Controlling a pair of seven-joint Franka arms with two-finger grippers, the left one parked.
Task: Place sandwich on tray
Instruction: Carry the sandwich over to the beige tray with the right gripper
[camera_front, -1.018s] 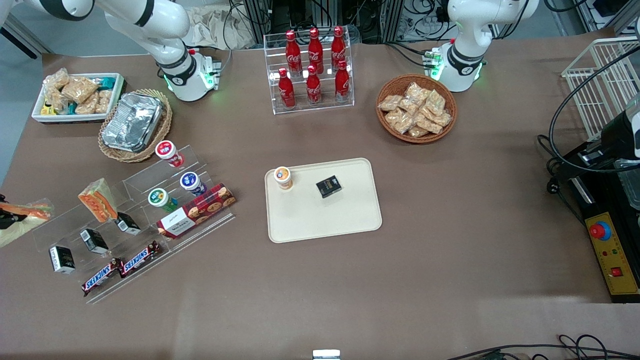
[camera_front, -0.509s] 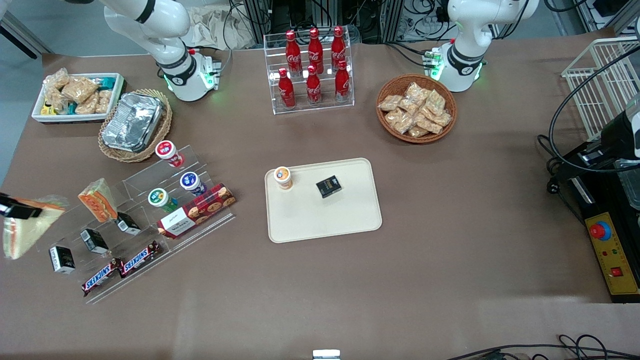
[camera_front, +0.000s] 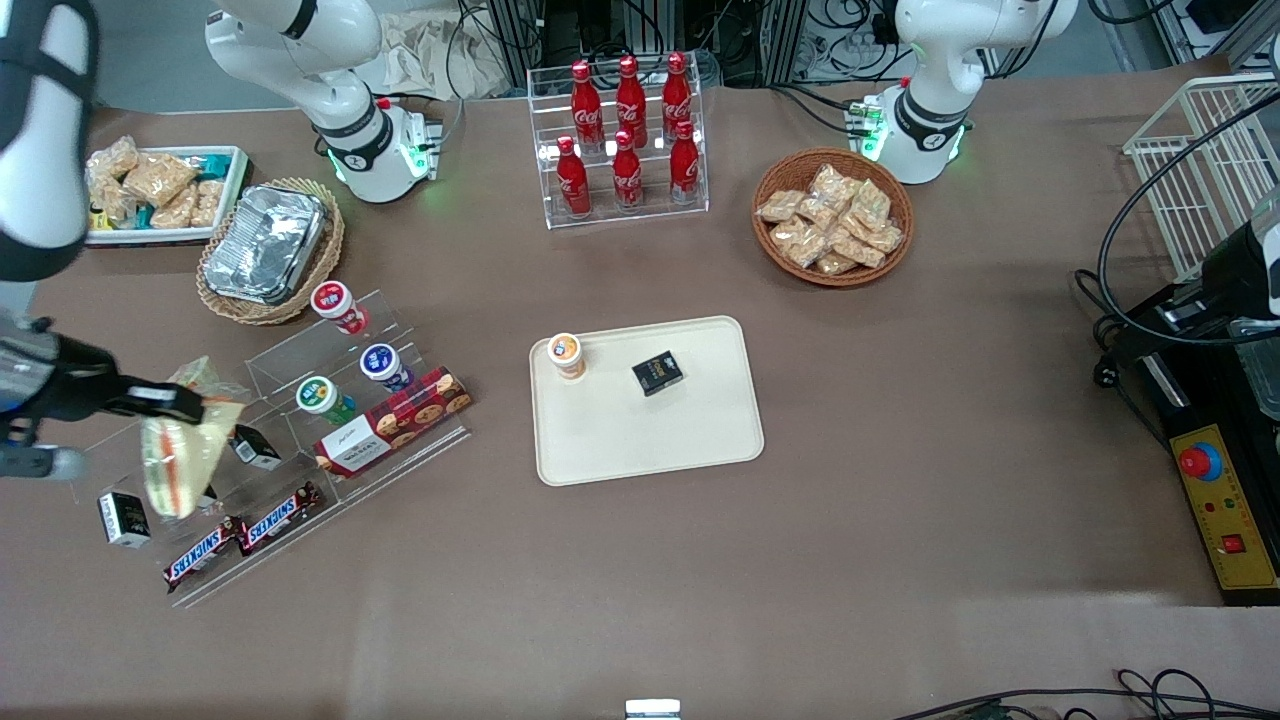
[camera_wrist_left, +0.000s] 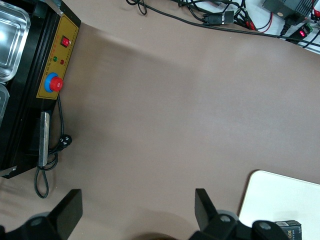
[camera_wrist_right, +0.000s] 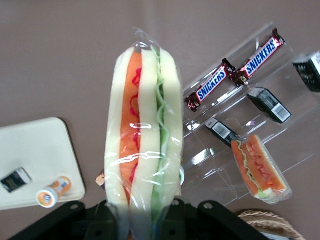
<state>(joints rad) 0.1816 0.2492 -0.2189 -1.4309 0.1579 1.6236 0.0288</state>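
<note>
The gripper (camera_front: 185, 405) hangs above the clear stepped rack (camera_front: 270, 440) at the working arm's end of the counter (camera_front: 900, 480), its fingers (camera_wrist_right: 107, 215) clamped on the top edge of the sandwich (camera_front: 178, 455). The sandwich dangles point-down in its wrap, clear of the rack, high above it. In the wrist view its orange and green stripes face the camera, and a second sandwich (camera_wrist_right: 259, 169) lies on a higher step.

The tray (camera_front: 648, 440) sits mid-counter, well apart from the rack, with a bare strip of brown counter between them. On it, a small cup (camera_front: 566, 354) stands at the corner closest to the rack and a black box (camera_front: 657, 372) lies near the middle; the half nearer the front camera is open. The cookie box (camera_front: 392, 420) lies along the rack's edge facing the tray.
</note>
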